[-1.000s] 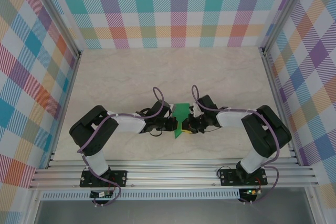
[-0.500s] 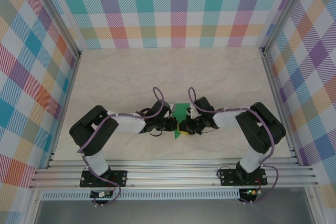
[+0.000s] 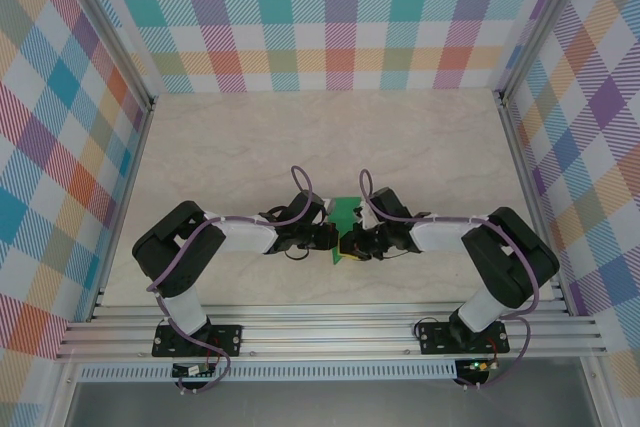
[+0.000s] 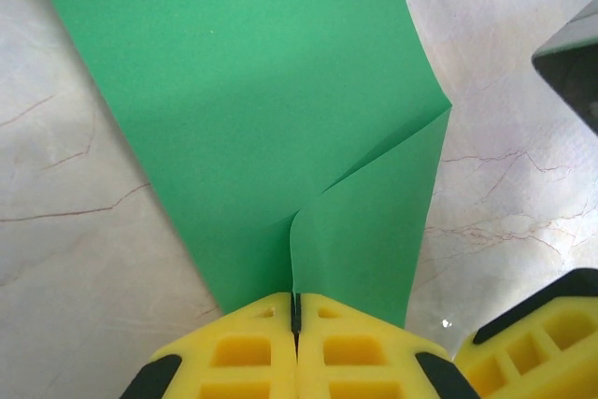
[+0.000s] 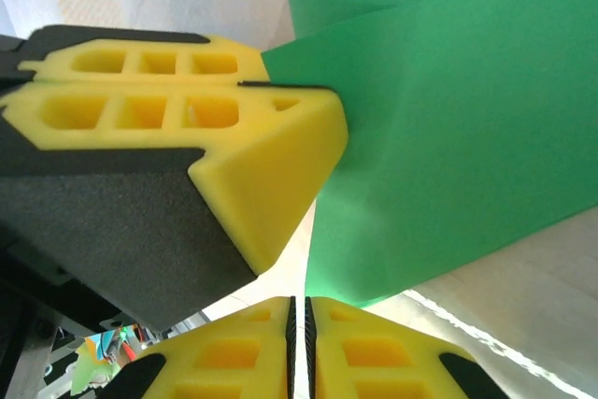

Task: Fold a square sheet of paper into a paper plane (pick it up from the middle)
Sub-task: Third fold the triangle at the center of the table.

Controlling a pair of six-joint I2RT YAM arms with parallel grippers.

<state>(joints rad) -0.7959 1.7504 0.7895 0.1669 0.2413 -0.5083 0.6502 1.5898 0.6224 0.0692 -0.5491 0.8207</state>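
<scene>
The square sheet of paper is bright green and partly folded, held up between the two grippers near the table's middle front. In the left wrist view the sheet shows a diagonal flap and a crease running down into my left gripper, whose yellow jaws are shut on its lower edge. My left gripper comes in from the left. My right gripper sits close beside it. In the right wrist view my right gripper is slightly open with nothing seen between the jaws, and the sheet hangs just beyond its tips. The left gripper pinches the paper there.
The pale marble table stretches behind the arms. Checked walls close the back and both sides. An aluminium rail with the arm bases runs along the near edge. A right finger shows at the left wrist view's lower right.
My right gripper has shifted left, closer to the left gripper and under the paper's near end. The left gripper and the sheet have stayed in place.
</scene>
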